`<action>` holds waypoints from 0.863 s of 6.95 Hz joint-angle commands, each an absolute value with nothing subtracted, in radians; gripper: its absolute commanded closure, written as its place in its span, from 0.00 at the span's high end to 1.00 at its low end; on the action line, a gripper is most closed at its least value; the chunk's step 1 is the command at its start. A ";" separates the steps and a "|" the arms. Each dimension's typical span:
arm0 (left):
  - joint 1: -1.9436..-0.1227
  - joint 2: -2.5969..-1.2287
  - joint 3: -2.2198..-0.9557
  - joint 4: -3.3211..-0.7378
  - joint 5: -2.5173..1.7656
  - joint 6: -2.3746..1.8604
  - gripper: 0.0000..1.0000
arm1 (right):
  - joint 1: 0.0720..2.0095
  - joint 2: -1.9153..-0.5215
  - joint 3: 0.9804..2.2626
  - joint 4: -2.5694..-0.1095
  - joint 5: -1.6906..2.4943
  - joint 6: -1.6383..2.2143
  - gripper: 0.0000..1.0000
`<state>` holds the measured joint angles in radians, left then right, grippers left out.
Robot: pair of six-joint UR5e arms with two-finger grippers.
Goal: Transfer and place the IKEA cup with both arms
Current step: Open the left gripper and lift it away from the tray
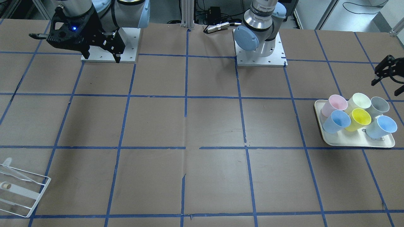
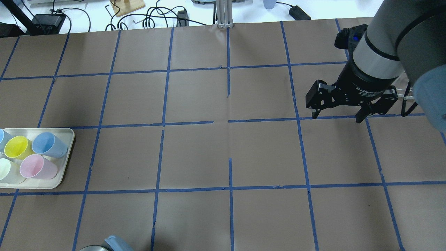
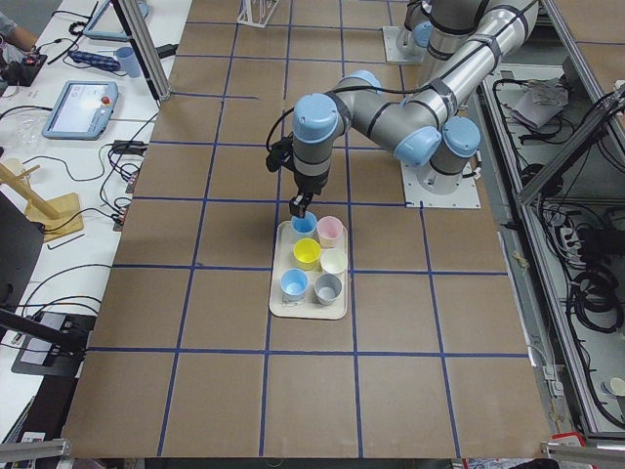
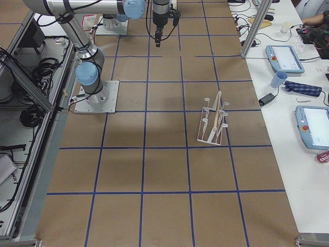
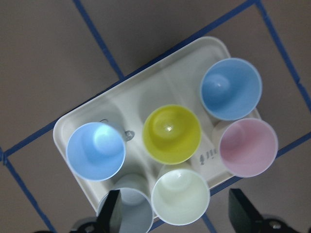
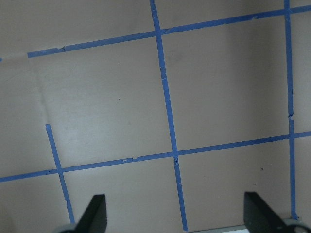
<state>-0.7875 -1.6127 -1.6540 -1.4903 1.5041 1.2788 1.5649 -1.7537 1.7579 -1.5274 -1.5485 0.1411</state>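
My L gripper [image 5: 177, 216] is spread wide, hanging over the tray [image 1: 356, 143], touching nothing. The grey IKEA cup [image 1: 379, 106] stands upright in a tray corner, next to the mint cup [image 1: 360, 101] & a lt-blue cup [image 1: 383, 125]. My R gripper [image 2: 338, 116] is spread too, holding nothing, above the blue-taped table [image 2: 195, 157]. Print on its wrist starts "2F Adaptive", rest too small. Tray's tiny print: can't read.
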 commanded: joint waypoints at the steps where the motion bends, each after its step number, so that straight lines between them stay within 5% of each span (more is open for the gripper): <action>1: -0.964 -1.542 -1.654 -1.612 1.457 0.982 0.81 | 1.565 -1.753 1.758 -1.531 -1.548 0.141 1.00; 5: -1.398 -1.451 -1.647 -1.600 1.470 0.344 0.82 | 1.563 -1.753 1.755 -1.532 -1.543 0.141 1.00; 6: -1.478 -1.451 -1.649 -1.594 1.468 0.149 0.89 | 1.562 -1.753 1.755 -1.532 -1.543 0.141 1.00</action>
<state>-1.3691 -1.4581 -1.6478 -1.6015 1.4671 0.3728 1.5627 -1.7534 1.7552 -1.5324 -1.5433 0.1411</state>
